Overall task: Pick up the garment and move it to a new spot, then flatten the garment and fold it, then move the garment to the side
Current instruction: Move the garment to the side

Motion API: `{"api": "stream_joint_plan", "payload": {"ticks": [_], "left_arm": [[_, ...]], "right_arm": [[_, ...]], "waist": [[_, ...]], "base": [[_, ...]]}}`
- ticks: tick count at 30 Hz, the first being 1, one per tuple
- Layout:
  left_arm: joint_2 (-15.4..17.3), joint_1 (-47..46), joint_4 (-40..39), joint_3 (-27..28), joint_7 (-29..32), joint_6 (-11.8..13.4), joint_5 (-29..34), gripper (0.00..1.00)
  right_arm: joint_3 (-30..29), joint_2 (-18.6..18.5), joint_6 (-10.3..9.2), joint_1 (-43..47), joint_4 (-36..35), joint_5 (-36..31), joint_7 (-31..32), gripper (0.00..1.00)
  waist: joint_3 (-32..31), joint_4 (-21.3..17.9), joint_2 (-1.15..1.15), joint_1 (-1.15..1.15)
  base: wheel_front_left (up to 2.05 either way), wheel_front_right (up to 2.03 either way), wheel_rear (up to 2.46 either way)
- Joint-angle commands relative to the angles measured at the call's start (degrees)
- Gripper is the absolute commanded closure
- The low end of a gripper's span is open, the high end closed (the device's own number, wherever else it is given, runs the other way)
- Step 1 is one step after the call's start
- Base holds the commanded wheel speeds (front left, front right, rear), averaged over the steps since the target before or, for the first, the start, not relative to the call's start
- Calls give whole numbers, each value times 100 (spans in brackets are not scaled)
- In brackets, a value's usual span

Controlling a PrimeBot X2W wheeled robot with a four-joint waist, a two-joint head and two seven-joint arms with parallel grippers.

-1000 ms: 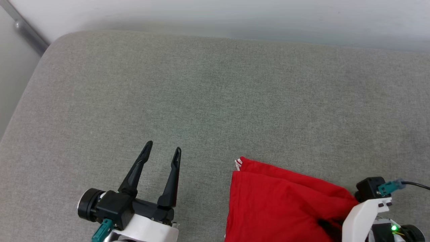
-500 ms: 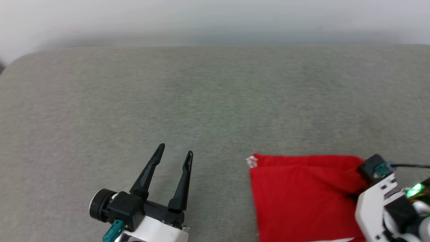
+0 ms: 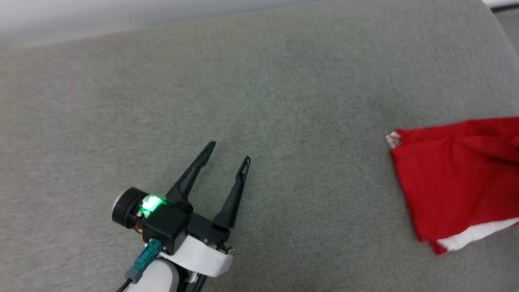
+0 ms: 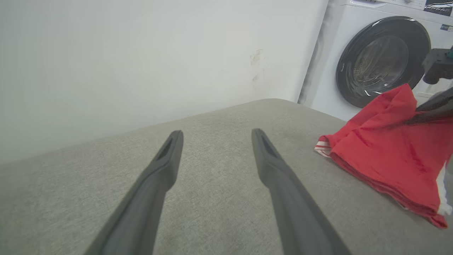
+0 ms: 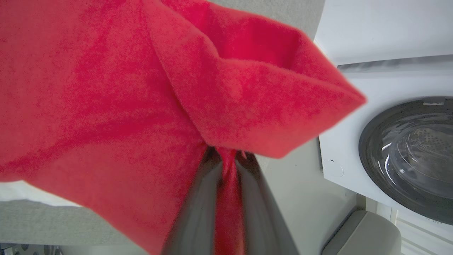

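Left gripper point(image 3: 229, 151): jaws spread wide, over grey cushion point(image 3: 259, 101), near left | Right gripper point(image 5: 228, 155): jaws clenched on a bunched fold of the garment point(image 3: 450, 178) | Garment: folded, red, on cushion's right side, one corner raised, well apart from left gripper
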Motion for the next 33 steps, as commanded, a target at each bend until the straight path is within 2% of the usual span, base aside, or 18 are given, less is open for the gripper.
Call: {"api": "stream_joint_plan", "payload": {"ticks": [1, 6, 13, 23, 24, 25, 26, 33], "left_arm": [[108, -196, -3, -38, -12, -5, 43, 0], [298, -578, -33, -228, -12, -6, 101, 0], [454, -965, -147, -398, -12, -6, 178, 0], [453, -1008, -208, -390, -5, 1, 232, 0], [441, -1010, -205, -377, -5, 1, 224, 0], [416, -1000, -208, -373, -6, 1, 213, 0], [391, -986, -208, -365, -6, 1, 198, 0], [162, -742, -198, -127, -12, 23, 30, 0]], "right_arm": [[-72, -63, -7, -276, 285, -29, -269, 100], [-317, -18, -7, -749, 1351, -49, -1055, 100], [-621, -66, -7, -1112, 2803, -99, -1931, 100], [-943, 222, -7, -1502, 4017, -383, -2846, 100], [-976, 250, -8, -1575, 4088, -412, -2902, 90], [-1002, 268, -8, -1623, 4156, -441, -2940, 17], [-1005, 282, -8, -1652, 4224, -491, -2967, 0], [-1154, 410, -7, -1853, 4271, -584, -3246, 0]], "waist": [[597, -456, 0, -1], [1112, -559, 0, -1], [1630, -405, 0, -1], [1774, -179, 0, -1], [1749, -166, 0, -1], [1714, -153, 0, -1], [1668, -140, 0, -1], [1017, -44, 0, -1]], "base": [[0, 0, 0], [0, 0, 0], [0, 0, 0], [0, 0, 0], [0, 0, 0], [0, 0, 0], [0, 0, 0], [0, 0, 0]]}}
